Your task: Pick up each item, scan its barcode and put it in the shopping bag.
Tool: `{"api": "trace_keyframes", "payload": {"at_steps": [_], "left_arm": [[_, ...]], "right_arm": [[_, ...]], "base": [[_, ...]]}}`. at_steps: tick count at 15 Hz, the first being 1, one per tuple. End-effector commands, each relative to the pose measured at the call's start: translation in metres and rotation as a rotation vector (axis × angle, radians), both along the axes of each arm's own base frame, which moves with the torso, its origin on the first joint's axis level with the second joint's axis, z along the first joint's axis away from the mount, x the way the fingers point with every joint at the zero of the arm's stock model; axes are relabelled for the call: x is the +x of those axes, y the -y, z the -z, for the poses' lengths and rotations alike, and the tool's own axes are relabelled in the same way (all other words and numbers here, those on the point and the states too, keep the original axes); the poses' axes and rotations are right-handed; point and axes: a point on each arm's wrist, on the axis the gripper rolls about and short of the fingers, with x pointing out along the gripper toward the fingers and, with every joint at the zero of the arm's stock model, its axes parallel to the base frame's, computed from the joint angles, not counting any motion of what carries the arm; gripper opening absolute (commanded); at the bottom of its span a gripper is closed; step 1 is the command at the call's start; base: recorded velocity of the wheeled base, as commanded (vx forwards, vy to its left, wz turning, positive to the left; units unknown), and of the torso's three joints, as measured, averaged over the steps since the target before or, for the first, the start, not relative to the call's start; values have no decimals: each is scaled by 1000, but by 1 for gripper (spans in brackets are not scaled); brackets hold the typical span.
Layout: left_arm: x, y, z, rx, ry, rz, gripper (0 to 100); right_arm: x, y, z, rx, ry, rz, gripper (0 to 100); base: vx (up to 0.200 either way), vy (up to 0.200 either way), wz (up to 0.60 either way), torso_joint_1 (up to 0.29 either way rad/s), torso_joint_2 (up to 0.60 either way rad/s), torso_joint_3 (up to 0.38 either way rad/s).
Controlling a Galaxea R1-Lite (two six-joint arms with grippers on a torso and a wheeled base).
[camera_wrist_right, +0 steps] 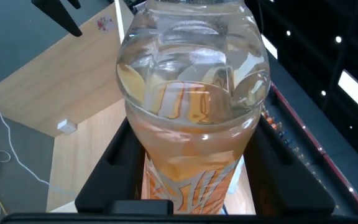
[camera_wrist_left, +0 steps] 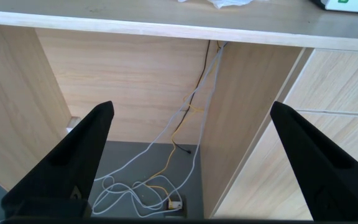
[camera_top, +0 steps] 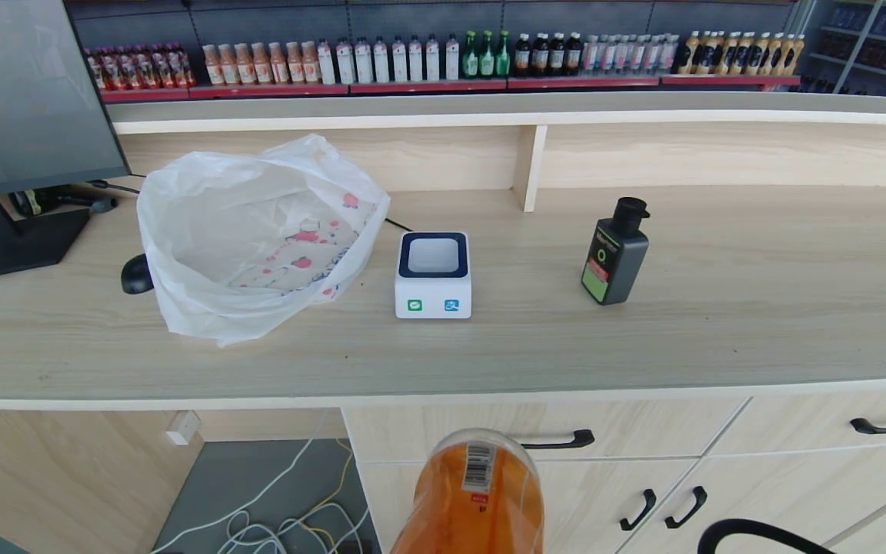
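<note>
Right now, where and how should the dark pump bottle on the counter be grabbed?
Probably grip the dark pump bottle by its flat body, below the narrow pump head, level from the near side: it stands upright, bare counter around it. The left gripper is open.

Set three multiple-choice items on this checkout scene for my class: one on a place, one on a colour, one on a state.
1. Where does the scanner stand?
A. Between the shopping bag and the dark pump bottle
B. Inside the bag
C. On a shelf

2. What colour is the liquid in the drink bottle held by the right hand?
A. Green
B. Orange
C. Blue

3. How is the left hand?
A. Shut on a bottle
B. Shut on the bag
C. Open and empty

Answers: 1 A, bag to its left and pump bottle to its right on the counter; 2 B, the liquid looks orange in both views; 3 C, it gapes wide, holding nothing.
</note>
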Motion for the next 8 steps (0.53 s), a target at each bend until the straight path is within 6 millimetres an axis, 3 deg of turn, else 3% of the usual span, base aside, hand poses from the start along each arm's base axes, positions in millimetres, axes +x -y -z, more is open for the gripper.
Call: {"api": "trace_keyframes", "payload": {"at_steps": [1,8], "left_arm": [[0,0,0,0,0,-1,100],[0,0,0,0,0,-1,100]], "right_arm": [[0,2,-8,31,20,5,0],[2,-2,-11,24,87,65,0]], "base": [[0,0,0,0,0,0],[0,0,0,0,0,0]]}}
